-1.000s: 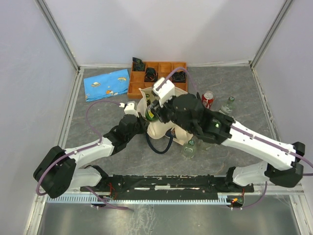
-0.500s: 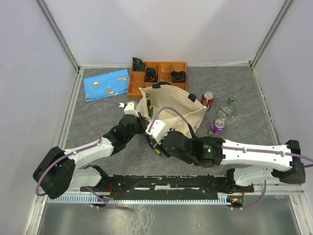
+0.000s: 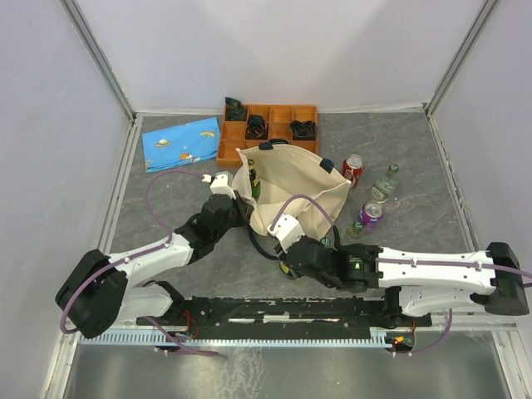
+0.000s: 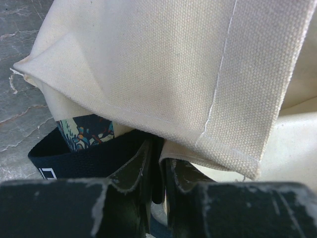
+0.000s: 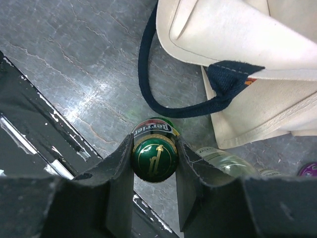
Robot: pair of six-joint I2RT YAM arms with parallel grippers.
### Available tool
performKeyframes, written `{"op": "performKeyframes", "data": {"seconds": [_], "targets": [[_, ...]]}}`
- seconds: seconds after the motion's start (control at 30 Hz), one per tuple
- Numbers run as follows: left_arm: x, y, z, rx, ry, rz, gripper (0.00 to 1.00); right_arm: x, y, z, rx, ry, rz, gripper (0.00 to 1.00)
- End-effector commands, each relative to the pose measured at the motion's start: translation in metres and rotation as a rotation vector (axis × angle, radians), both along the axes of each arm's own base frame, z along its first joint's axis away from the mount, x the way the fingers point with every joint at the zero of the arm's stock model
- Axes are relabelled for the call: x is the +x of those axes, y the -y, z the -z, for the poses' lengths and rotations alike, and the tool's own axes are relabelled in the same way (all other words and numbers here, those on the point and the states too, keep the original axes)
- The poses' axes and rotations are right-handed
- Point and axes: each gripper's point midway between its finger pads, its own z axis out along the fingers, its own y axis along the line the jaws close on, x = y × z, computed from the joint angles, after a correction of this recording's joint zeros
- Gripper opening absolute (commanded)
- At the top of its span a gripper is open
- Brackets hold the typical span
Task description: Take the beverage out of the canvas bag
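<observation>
Right wrist view: the right gripper [image 5: 154, 163] clamps the bottle [image 5: 152, 130], already out and just beside the bag [image 5: 233, 34], whose edge the left gripper [image 4: 157, 171] pinches; seemingly only setting down remains.

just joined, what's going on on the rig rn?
The left claw is shut on the edge of the canvas bag, which stands open on the table. The right claw grips a green Perrier bottle by its cap, outside the bag, low over the table in front of it. A red can, a purple can and a clear bottle sit to the bag's right.
</observation>
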Motion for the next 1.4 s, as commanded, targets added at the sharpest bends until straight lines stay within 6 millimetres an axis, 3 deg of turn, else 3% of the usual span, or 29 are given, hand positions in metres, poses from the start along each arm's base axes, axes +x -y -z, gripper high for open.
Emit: {"op": "performKeyframes", "data": {"seconds": [0.0,0.27,0.3,0.5,0.63,0.77,0.9,1.07,1.17,1.37], "targets": [[0.013,-0.017,-0.003,0.071,0.036,-0.058,0.17,0.016,-0.018,-0.04,0.242,0.046,0.102,0.0],[0.012,-0.017,-0.001,0.075,0.027,-0.059,0.17,0.032,-0.002,-0.021,0.254,0.01,0.195,0.0],[0.012,-0.017,-0.001,0.076,0.028,-0.058,0.17,0.032,-0.001,-0.02,0.249,0.006,0.2,0.05],[0.013,-0.018,-0.001,0.078,0.025,-0.062,0.17,0.029,0.003,-0.015,0.199,-0.01,0.194,0.73],[0.011,-0.02,0.001,0.082,0.022,-0.066,0.17,0.03,0.002,-0.019,0.165,-0.004,0.181,0.85],[0.01,-0.024,0.0,0.082,0.028,-0.081,0.17,0.033,-0.003,-0.043,0.181,0.024,0.168,0.87],[0.009,-0.025,0.0,0.079,0.031,-0.085,0.17,0.044,-0.004,-0.086,0.205,0.097,0.186,0.84],[0.009,-0.026,-0.001,0.072,0.029,-0.09,0.17,0.074,0.003,-0.135,0.218,0.184,0.262,0.69],[0.009,-0.025,-0.002,0.065,0.032,-0.093,0.17,0.105,0.005,-0.14,0.266,0.147,0.293,0.53],[0.009,-0.024,-0.001,0.039,0.029,-0.103,0.17,0.157,-0.021,-0.117,0.288,0.035,0.281,0.5]]}}
